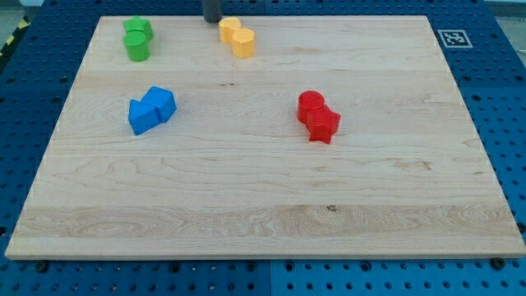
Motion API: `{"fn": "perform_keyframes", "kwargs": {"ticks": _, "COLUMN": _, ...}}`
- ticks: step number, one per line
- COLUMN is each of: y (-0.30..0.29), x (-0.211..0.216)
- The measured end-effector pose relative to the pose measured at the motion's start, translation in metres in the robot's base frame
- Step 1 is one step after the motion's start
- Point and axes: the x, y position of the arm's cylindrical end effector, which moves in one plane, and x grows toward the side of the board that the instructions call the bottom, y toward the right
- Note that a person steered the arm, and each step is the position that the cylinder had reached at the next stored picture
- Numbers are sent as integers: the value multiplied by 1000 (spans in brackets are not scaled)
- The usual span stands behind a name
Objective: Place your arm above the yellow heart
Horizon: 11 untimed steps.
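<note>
**Yellow heart sits at the board's top edge, my tip just to its left**

The yellow heart (pixel 243 43) lies near the view's top, a little left of centre, touching a second yellow block (pixel 229 30) that sits down and to the right of it. Which of the pair is truly the heart is hard to make out; I take it to be the upper left one. My tip (pixel 213 20) shows only as a dark stub at the very top edge, just beside the upper yellow block on its left, apparently not touching it. There is no pincer on this arm, only the rod, so nothing is held.

The heart lies right and slightly down the view from the tip, with the other yellow block beyond it. Judging from this, the tip is already close to where the task wants it, and a careless slide could nudge the heart.

Elsewhere on the wooden board (pixel 263 189), well apart: green blocks (pixel 137 39), blue blocks (pixel 152 109), red blocks (pixel 318 117).
</note>
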Motion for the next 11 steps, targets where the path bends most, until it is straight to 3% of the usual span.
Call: {"fn": "perform_keyframes", "kwargs": {"ticks": 11, "y": 26, "x": -1}}
